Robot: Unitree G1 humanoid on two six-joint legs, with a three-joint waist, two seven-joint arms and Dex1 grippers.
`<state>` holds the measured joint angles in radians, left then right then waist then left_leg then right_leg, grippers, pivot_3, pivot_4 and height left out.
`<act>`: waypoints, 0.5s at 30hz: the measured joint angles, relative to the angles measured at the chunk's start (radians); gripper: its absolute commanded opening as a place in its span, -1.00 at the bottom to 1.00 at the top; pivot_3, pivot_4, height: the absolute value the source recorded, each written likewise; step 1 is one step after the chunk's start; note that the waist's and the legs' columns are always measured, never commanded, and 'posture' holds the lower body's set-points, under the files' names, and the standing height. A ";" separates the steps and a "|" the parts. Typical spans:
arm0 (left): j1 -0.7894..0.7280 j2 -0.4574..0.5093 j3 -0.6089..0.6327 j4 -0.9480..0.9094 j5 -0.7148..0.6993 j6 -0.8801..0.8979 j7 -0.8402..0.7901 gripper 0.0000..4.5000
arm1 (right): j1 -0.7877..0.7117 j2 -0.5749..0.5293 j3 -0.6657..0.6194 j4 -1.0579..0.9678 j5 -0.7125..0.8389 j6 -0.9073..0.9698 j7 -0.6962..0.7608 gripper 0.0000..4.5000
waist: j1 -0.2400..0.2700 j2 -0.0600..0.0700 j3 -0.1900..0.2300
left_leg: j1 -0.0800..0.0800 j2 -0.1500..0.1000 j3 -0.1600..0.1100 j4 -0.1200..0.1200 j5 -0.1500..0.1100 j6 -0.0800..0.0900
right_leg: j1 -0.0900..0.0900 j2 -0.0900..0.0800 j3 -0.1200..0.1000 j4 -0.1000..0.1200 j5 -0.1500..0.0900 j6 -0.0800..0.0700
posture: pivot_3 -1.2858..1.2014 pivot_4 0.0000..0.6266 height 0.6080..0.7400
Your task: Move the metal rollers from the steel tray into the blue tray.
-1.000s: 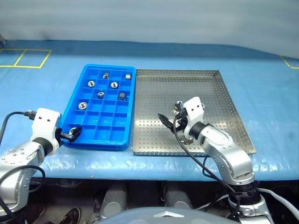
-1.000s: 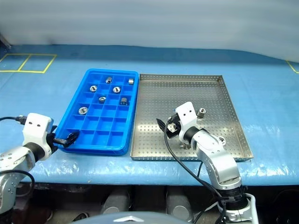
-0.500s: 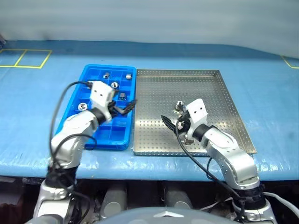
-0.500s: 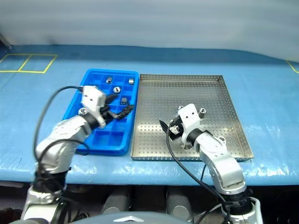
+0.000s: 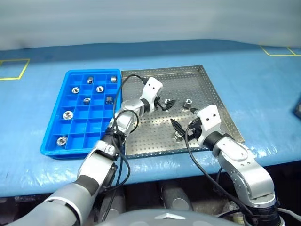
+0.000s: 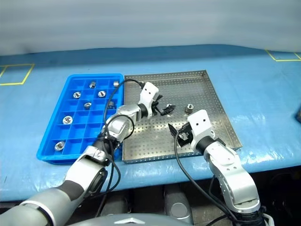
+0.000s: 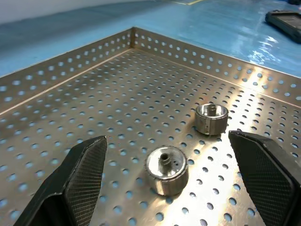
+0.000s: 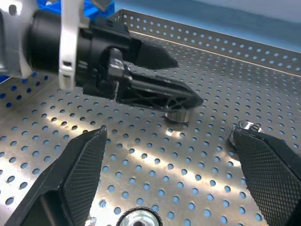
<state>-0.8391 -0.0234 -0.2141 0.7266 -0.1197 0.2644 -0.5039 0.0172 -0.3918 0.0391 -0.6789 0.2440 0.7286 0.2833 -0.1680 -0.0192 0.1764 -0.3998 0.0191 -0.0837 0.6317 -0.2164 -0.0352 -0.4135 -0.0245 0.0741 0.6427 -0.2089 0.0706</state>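
In the middle of the left eye frame, on the perforated floor of the steel tray (image 5: 207,89), three metal rollers are left: one (image 5: 167,101) right at the tips of the left pincer (image 5: 168,104), one (image 5: 187,103) a little to its right, and one (image 5: 179,136) lower down, just beside the right pincer (image 5: 178,126). In the left wrist frame the nearest roller (image 7: 166,169) stands on end between the two spread fingers, with a second (image 7: 211,118) beyond it. They look like solid turned steel: small, rigid, dense for their size, and polished enough that a glancing touch would probably send one rolling or skating over the holes. The safest hold would seem to be across the round side wall, low down, with a finger on each opposite flank. The left pincer is spread wide, carries nothing, and brackets the roller without visibly touching it. The right pincer is likewise spread wide and empty, hovering over the lower part of the tray. At the left of the frame the blue tray (image 5: 51,141) on the counter (image 5: 263,80) already has rollers in several compartments, such as one (image 5: 61,140) near its lower left corner.
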 measured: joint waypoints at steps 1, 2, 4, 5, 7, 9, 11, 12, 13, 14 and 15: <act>-0.018 -0.010 0.001 0.039 0.007 -0.015 0.010 0.99 | 0.001 0.001 0.000 -0.001 -0.002 0.001 -0.002 1.00 | -0.008 0.000 0.000 | 0.000 0.000 0.000 0.000 0.000 0.000 | 0.000 0.000 0.000 0.000 0.000 0.001 | -0.20 -0.52 1.00; -0.047 -0.017 0.006 0.094 0.022 -0.039 0.025 0.99 | 0.004 0.001 0.000 -0.002 -0.003 0.001 -0.005 1.00 | -0.016 0.000 0.000 | 0.000 0.000 0.000 0.000 0.000 0.000 | 0.000 0.000 0.000 0.000 0.001 0.002 | -0.20 -0.52 1.00; -0.096 -0.032 0.014 0.183 0.042 -0.078 0.065 0.99 | 0.009 0.003 0.001 -0.003 -0.004 0.001 -0.010 1.00 | -0.032 0.000 0.000 | 0.000 0.000 0.000 0.000 0.000 0.000 | 0.000 0.000 0.000 0.000 0.001 0.003 | -0.20 -0.52 1.00; -0.111 -0.035 0.020 0.211 0.050 -0.090 0.081 0.99 | 0.010 0.004 0.001 -0.004 -0.005 0.001 -0.013 1.00 | -0.039 0.000 0.000 | 0.000 0.000 0.000 0.000 0.000 0.000 | 0.000 0.000 0.000 0.000 0.001 0.003 | -0.21 -0.52 1.00; -0.140 -0.042 0.038 0.271 0.066 -0.119 0.116 0.99 | 0.016 0.008 0.000 -0.009 -0.007 0.002 -0.023 1.00 | -0.055 0.000 0.000 | 0.000 0.000 0.000 -0.001 0.000 0.000 | 0.000 0.000 0.000 0.000 0.001 0.003 | -0.21 -0.52 1.00; -0.158 -0.045 0.049 0.318 0.076 -0.131 0.143 0.99 | 0.023 0.010 0.000 -0.010 -0.007 0.002 -0.028 1.00 | -0.068 0.000 0.000 | 0.000 0.000 0.000 -0.001 0.000 0.000 | 0.000 0.000 0.000 0.000 0.001 0.004 | -0.21 -0.52 1.00; -0.160 -0.046 0.051 0.350 0.089 -0.142 0.155 0.99 | 0.030 0.016 -0.005 -0.010 -0.008 0.002 -0.036 1.00 | -0.079 0.000 0.000 | 0.000 0.000 0.000 -0.002 0.000 0.000 | -0.001 0.000 0.001 0.000 0.001 0.005 | -0.21 -0.52 1.00; -0.160 -0.046 0.051 0.361 0.098 -0.142 0.155 0.99 | 0.030 0.019 -0.008 -0.010 -0.009 0.002 -0.041 1.00 | -0.083 0.000 0.000 | 0.000 0.000 0.000 -0.002 0.000 0.000 | -0.001 0.000 0.001 0.000 0.001 0.005 | -0.21 -0.52 1.00; -0.160 -0.046 0.051 0.372 0.103 -0.142 0.153 0.99 | 0.030 0.021 -0.010 -0.010 -0.010 0.002 -0.046 1.00 | -0.087 0.000 0.000 | 0.000 0.000 0.000 -0.002 0.000 0.000 | -0.001 0.000 0.001 0.000 0.001 0.005 | -0.20 -0.52 1.00; -0.160 -0.045 0.051 0.376 0.108 -0.142 0.152 0.99 | 0.030 0.021 -0.011 -0.010 -0.010 0.002 -0.050 1.00 | -0.091 0.000 0.000 | 0.000 0.000 0.000 -0.002 0.000 0.000 | -0.001 0.000 0.001 0.000 0.001 0.005 | -0.20 -0.52 1.00; -0.160 -0.045 0.051 0.376 0.112 -0.142 0.151 0.99 | 0.030 0.022 -0.010 -0.010 -0.010 0.002 -0.051 1.00 | -0.093 0.000 0.000 | 0.000 0.000 0.000 -0.002 0.000 0.000 | -0.001 0.000 0.001 0.000 0.001 0.005 | -0.20 -0.52 1.00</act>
<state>-0.9987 -0.0683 -0.1627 1.1029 -0.0074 0.1221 -0.3533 0.0473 -0.3696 0.0286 -0.6887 0.2336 0.7305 0.2325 -0.2614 -0.0192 0.1764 -0.3999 0.0189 -0.0838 0.6297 -0.2165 -0.0351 -0.4144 -0.0245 0.0748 0.6428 -0.2075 0.0754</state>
